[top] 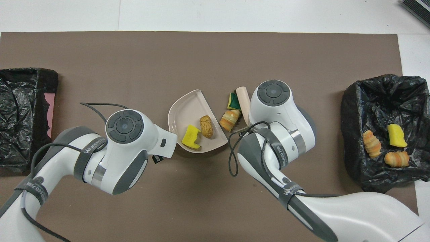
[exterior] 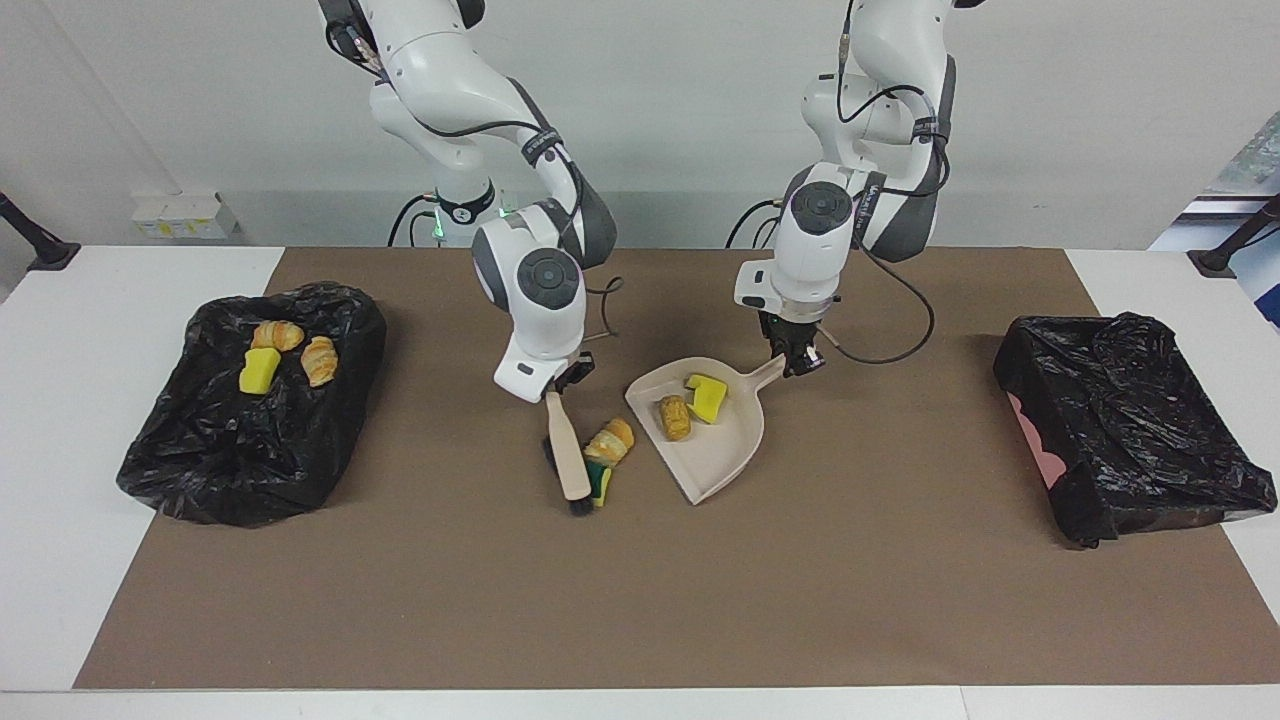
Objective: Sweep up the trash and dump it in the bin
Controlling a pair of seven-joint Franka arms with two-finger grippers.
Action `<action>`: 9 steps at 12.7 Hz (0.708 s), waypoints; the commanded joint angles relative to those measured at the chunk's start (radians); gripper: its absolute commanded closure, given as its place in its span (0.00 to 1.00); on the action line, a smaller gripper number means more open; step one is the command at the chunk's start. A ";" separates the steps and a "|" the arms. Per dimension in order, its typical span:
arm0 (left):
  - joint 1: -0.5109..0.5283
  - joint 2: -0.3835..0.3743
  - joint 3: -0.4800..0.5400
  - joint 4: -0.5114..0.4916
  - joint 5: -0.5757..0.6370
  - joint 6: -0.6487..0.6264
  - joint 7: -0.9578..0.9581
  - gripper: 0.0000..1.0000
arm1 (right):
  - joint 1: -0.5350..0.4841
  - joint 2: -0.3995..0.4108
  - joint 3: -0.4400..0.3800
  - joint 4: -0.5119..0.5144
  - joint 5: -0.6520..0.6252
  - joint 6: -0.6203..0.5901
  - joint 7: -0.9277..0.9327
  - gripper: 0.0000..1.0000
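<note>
My right gripper (exterior: 568,378) is shut on the handle of the beige brush (exterior: 566,455), whose bristles rest on the brown mat. Two trash pieces lie against the brush: a croissant bit (exterior: 610,440) (top: 230,120) and a green-faced sponge chunk (exterior: 600,486) (top: 232,101), both just outside the open edge of the beige dustpan (exterior: 722,455) (top: 186,109). My left gripper (exterior: 797,362) is shut on the dustpan's handle. In the pan lie a bread bit (exterior: 675,417) (top: 206,126) and a yellow sponge chunk (exterior: 708,397) (top: 191,137).
A bin lined with a black bag (exterior: 230,450) (top: 379,90) stands at the right arm's end and holds two croissant bits and a yellow sponge chunk. A second black-lined bin (exterior: 1130,430) (top: 20,111) stands at the left arm's end.
</note>
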 commanded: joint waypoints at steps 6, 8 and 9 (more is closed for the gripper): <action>0.012 -0.035 -0.003 -0.045 0.007 0.025 0.000 1.00 | 0.074 -0.003 0.029 0.012 0.345 0.048 -0.119 1.00; 0.017 -0.035 -0.003 -0.041 0.007 0.024 0.020 1.00 | 0.062 -0.004 0.023 0.012 0.340 0.038 -0.112 1.00; 0.035 -0.033 -0.003 -0.038 0.008 0.022 0.065 1.00 | 0.059 -0.011 0.017 0.011 0.334 0.019 -0.109 1.00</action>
